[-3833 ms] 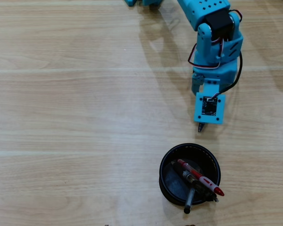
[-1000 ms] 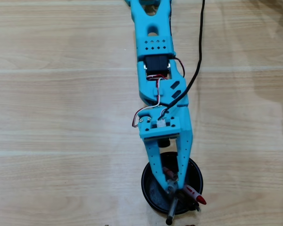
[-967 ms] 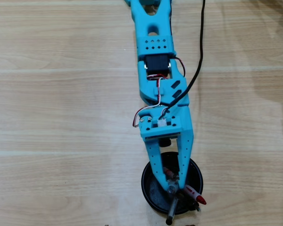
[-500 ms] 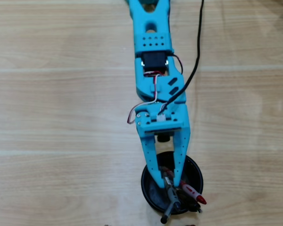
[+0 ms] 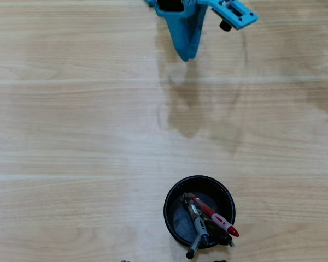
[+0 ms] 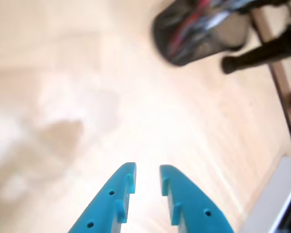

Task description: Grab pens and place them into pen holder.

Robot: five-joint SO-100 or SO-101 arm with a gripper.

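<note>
1. Resting on the pale wooden worktop (image 5: 71,136), nothing lies across its left half in the overhead view.
2. Right of centre at the near edge of that view stands the pen holder (image 5: 199,211), a round black cup, upright, well apart from the arm.
3. Inside the cup lean the pens (image 5: 205,218), bundled together; a grey-tipped pen (image 5: 197,238) pokes over the near rim, and just right of it a red and white pen (image 5: 218,220) slants over the right rim. The others are dark and hard to tell apart.
4. At the far edge, above the cup, the blue arm (image 5: 186,27) enters the overhead view, its pointed end hanging over bare wood with a soft shadow beneath.
5. In the wrist view the claw (image 6: 146,178) comes up from the bottom edge; its two blue fingers (image 6: 117,199) stand a little apart with a narrow gap, gripping nothing.
6. Far right and up in the wrist view, the cup (image 6: 194,34) appears blurred, red and dark streaks showing in it.
</note>
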